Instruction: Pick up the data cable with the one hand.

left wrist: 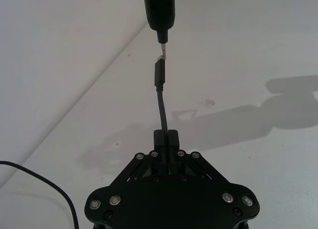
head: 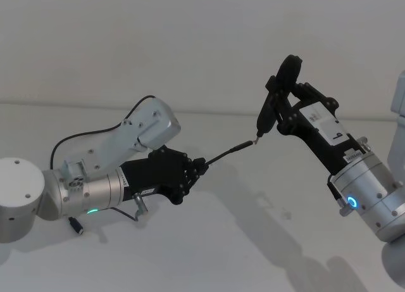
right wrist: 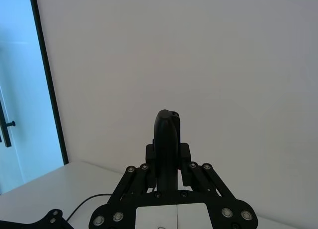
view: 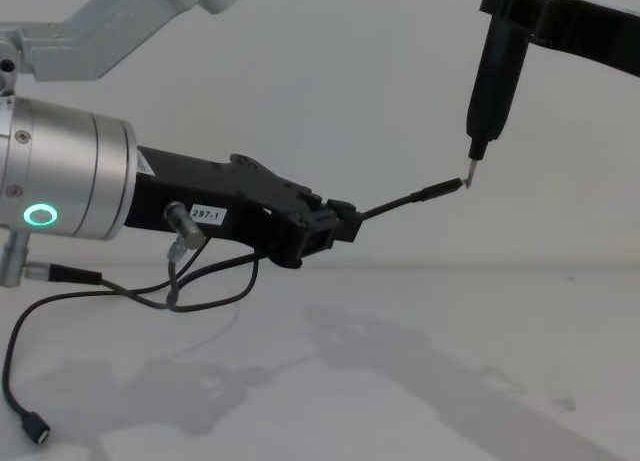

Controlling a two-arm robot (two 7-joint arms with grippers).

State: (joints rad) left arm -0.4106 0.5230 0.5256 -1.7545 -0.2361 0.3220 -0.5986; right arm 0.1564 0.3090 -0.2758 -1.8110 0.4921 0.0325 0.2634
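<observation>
Cable: my left gripper [view: 345,224] pinches the data cable [view: 400,201] between its pressed-together fingers, and the plug end sticks out ahead of the fingertips, up in the air and well clear of the table [head: 209,241].
Plug: the slim black plug [left wrist: 159,74] points straight at the pen-like tool [view: 492,76]; its small metal tip sits right at the tool's thin metal tip, touching or just short of it, I cannot tell which.
Right gripper: my right gripper [head: 285,92] is raised on the far right and clamped on that pen-like tool, which hangs tip down over the plug.
Slack: in the chest view, dark wire loops hang under my left wrist and one strand runs down toward the table, ending in a small stubby plug [view: 35,430]; whether that strand is the other end of this cable I cannot tell.
Done: the pick-up looks finished as far as I can judge, since the cable is gripped, lifted and held by one gripper alone.
Left: nothing of the grasp itself seems to remain; what is left is only holding the pinch firm so the thin cable does not slip.
</observation>
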